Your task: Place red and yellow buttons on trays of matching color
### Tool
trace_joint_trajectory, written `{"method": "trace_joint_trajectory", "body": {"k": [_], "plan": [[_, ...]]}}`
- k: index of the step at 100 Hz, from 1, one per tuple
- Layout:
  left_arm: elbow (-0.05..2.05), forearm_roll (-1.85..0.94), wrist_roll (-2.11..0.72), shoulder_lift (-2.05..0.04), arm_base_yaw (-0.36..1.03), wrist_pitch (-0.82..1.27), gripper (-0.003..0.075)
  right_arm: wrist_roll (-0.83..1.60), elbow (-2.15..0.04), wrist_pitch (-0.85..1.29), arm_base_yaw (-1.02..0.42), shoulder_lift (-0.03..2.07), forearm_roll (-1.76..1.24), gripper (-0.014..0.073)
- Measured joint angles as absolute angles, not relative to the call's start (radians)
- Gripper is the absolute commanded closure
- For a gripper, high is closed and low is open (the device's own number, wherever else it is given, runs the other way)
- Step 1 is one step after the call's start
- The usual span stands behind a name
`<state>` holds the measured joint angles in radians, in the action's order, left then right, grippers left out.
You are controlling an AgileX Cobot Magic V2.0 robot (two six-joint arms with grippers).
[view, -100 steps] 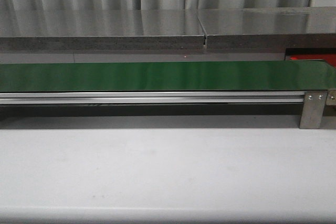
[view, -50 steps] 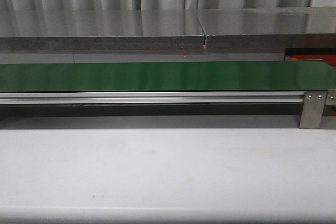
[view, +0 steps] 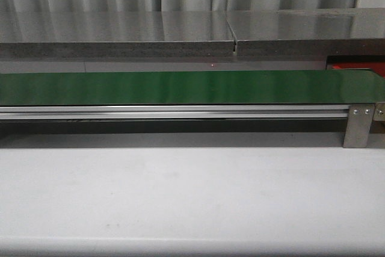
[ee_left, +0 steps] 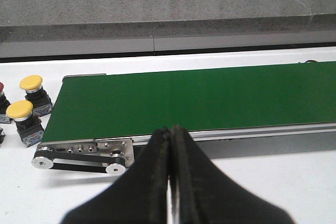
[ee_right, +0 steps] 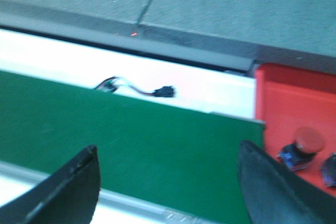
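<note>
In the left wrist view, two yellow buttons on dark bases stand on the white table beside the end of the green belt. A red cap peeks in at the frame edge next to them. My left gripper is shut on nothing, hovering near the belt's front rail. In the right wrist view, a red button sits in the red tray past the belt's other end. My right gripper is open over the belt, holding nothing. No yellow tray shows.
The green belt runs across the front view on an aluminium rail with a metal bracket at the right. A grey stone ledge lies behind it. A small cable rests behind the belt. Another dark base shows partly in the red tray.
</note>
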<state>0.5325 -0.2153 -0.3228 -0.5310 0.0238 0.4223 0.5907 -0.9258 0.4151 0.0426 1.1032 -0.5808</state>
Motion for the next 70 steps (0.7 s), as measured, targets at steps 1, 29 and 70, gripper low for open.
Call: {"method": "trace_joint_trajectory", "body": {"k": [1,29,70], "plan": [[0.533,-0.215,-0.323,-0.531,0.024,0.422,0.0739,0.589,-0.92,0.415,0.039,1.098,-0.581,0.005],[0.533,-0.215,-0.323,-0.531,0.024,0.422,0.0739,0.591,-0.675,0.409,-0.005,0.888,-0.619,0.0062],[0.533,-0.215,-0.323,-0.531,0.024,0.421,0.0739,0.592,-0.534,0.409,-0.005,0.682,-0.623,0.0706]]}}
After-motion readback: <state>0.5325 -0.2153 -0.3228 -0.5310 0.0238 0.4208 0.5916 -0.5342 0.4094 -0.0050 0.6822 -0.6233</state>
